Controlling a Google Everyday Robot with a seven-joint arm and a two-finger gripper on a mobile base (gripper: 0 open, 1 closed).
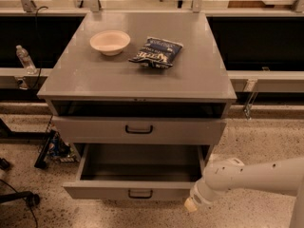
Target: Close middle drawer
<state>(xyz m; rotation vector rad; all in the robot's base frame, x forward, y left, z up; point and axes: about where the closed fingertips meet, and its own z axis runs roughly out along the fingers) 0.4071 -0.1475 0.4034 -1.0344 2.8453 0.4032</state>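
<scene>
The middle drawer (pixel 140 170) is found pulled well out of the grey desk (pixel 95 80), toward the near side of the scene. Its deep, wide tray is exposed, and nothing is seen in it. Its low front panel is fitted with a small black handle (pixel 140 194) at the centre. The pincer (pixel 191 204) is located just beside the near right corner of that front panel, low down and close to the floor (pixel 266 141). It is carried on a white arm (pixel 256 175) that enters from the right edge. Whether the pincer is apart or together cannot be told, and contact with the panel cannot be confirmed. Directly above the middle drawer, the upper drawer (pixel 190 131) is seen, with a taller front and a wider black handle (pixel 139 129). A dark gap is shown between its top edge and the desk surface. On the desk surface, a pale bowl (pixel 109 42) is placed upright at the far left. A dark blue snack bag (pixel 156 52) is laid flat just to the right of the bowl, apart from it. A clear plastic bottle (pixel 23 59) is stood on a ledge to the left of the desk, well apart from the drawers. The floor is speckled, and dark cables (pixel 54 148) are seen on it at the left of the desk.
</scene>
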